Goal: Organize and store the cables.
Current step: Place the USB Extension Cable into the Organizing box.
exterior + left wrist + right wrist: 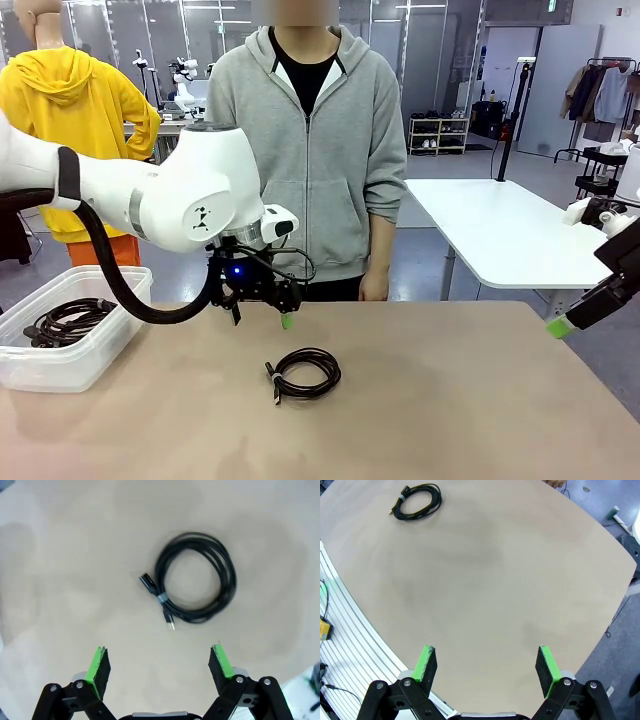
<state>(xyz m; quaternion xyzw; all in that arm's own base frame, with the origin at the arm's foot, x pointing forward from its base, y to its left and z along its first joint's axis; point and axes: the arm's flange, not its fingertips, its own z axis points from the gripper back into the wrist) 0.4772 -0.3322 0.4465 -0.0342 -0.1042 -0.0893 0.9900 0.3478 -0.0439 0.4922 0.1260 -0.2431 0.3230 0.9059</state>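
Observation:
One coiled black cable lies flat on the tan table, tied at one side with its plug ends sticking out. My left gripper hangs open just behind and above it, pointing down. In the left wrist view the cable lies ahead of the open left gripper, with nothing between the fingers. More coiled cables rest inside the clear bin at the table's left. My right gripper is off the table's right edge; in its own view the right gripper is open and holds nothing, with the cable far off.
A person in a grey hoodie stands at the far side of the table, hands down. A white table stands behind at the right. The tan tabletop is bare around the single coil.

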